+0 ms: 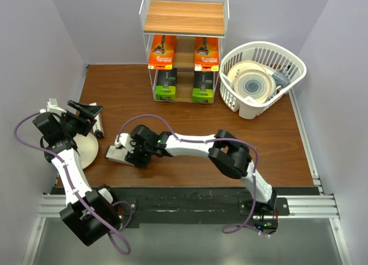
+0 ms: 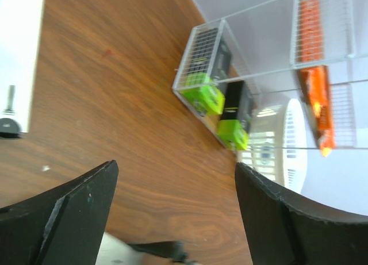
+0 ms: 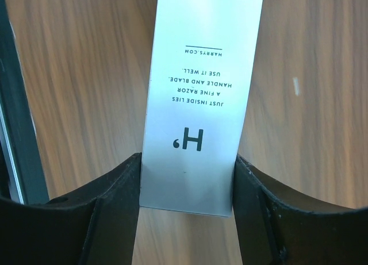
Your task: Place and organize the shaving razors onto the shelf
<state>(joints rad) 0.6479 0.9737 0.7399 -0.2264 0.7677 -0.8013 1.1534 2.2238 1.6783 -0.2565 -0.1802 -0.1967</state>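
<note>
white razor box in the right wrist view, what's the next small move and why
Probably carrying the box onward. The right fingers sit against both long edges of the white box, which is held just off the wood, so the grip looks ready. The top board of the shelf is bare, so there is room up there.

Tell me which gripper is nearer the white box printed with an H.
Right. The right gripper has the white box between its fingers; the left gripper hangs open off to the box's left, near the plate.
</note>
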